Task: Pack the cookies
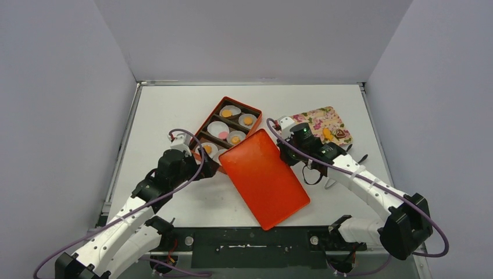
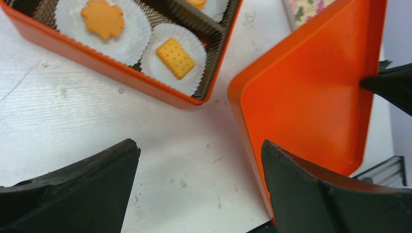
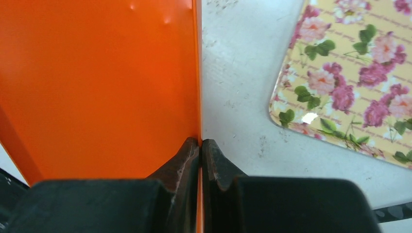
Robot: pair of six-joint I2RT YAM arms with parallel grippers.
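Observation:
Several cookies sit in white paper cups inside the open orange box (image 1: 200, 125): orange ones (image 1: 248, 120), a pink one (image 1: 222, 135), and, close up, a flower-shaped one (image 2: 102, 18) and a rectangular one (image 2: 175, 57). Two more cookies, an orange one (image 1: 327, 134) and a dark heart (image 1: 340, 133), lie on the floral tray (image 1: 311, 119). The orange lid (image 1: 264, 177) is held inside-up off the table beside the box. My right gripper (image 3: 200, 141) is shut on the lid's (image 3: 97, 87) far right rim. My left gripper (image 2: 199, 145) hangs open over bare table between box and lid (image 2: 311, 92).
The floral tray (image 3: 350, 82) lies just right of the lid's gripped edge. Grey walls close in the table on three sides. The lid's near corner reaches close to the black rail at the table's front edge.

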